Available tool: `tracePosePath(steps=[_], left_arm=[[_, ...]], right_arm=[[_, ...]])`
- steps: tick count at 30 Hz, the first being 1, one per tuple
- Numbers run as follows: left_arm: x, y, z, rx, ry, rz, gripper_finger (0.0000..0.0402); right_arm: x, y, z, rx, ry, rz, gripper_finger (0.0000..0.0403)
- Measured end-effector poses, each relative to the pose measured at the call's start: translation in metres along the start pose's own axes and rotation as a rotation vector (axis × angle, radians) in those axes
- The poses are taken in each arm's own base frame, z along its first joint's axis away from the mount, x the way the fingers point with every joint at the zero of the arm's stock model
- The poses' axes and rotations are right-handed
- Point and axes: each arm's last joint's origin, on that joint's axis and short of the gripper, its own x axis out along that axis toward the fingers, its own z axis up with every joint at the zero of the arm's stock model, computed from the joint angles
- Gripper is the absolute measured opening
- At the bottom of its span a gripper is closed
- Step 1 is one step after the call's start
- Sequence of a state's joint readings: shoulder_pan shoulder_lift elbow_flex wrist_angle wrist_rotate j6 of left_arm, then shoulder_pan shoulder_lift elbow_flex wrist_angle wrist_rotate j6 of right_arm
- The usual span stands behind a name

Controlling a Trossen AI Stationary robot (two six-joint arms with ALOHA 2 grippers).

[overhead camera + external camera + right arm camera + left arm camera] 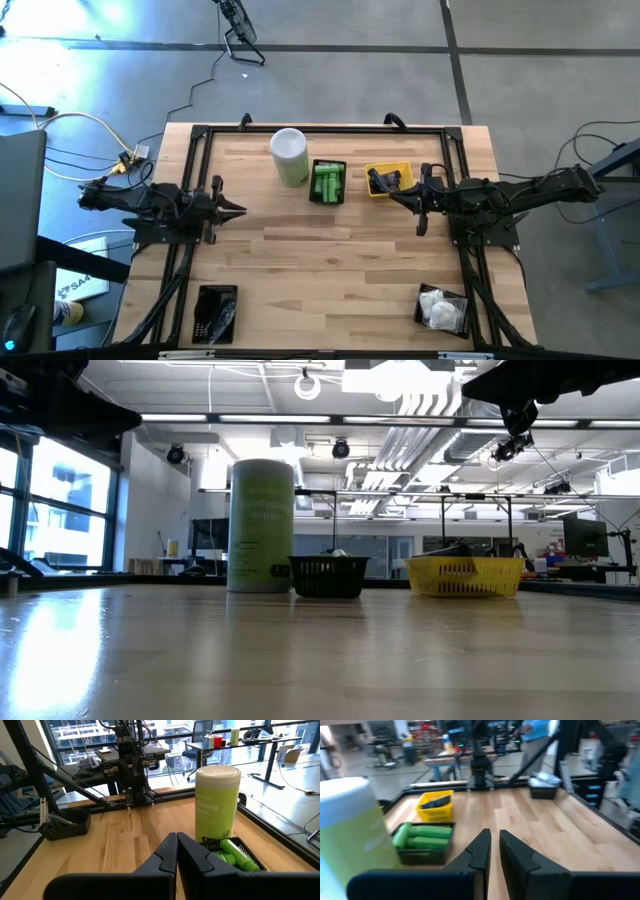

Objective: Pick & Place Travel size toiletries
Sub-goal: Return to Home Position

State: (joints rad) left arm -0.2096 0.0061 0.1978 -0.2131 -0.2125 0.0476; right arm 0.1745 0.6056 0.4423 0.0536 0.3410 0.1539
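I see a big wooden table [330,270] with a dark arm at each side. The left gripper [240,210] and right gripper [388,197] hang over it, fingers nearly together, holding nothing. A tall white-and-green can [289,155] stands near the far edge. Beside it a black mesh basket [344,185] holds little green bottles [327,183]. Next, a yellow mesh basket [400,166] holds dark navy tubes [385,180]. Two more black baskets sit at the other corners: the left one [203,300] holds dark pieces [218,315], the right one [460,300] soft white packets [437,306].
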Motion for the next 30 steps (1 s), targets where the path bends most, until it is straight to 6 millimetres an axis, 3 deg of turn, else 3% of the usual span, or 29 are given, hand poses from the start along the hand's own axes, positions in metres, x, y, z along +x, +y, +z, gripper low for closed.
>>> tracePosePath(steps=[5, 15, 22, 30], left_arm=[[0.001, -0.003, -0.001, 0.018, -0.022, -0.096, 0.0033], [0.015, -0.009, -0.036, 0.027, -0.059, -0.124, 0.0033], [0.015, -0.01, -0.037, 0.029, -0.055, -0.178, 0.0033], [0.016, -0.011, -0.038, 0.022, -0.048, -0.178, 0.0033]], right_arm=[[0.0, 0.0, 0.0, 0.002, 0.0, 0.0, 0.0002], [0.0, 0.0, 0.0, 0.003, -0.001, 0.0, 0.0002], [-0.006, -0.002, 0.002, 0.005, -0.01, 0.002, 0.0002], [-0.028, -0.009, 0.004, 0.049, -0.019, 0.003, 0.0002]])
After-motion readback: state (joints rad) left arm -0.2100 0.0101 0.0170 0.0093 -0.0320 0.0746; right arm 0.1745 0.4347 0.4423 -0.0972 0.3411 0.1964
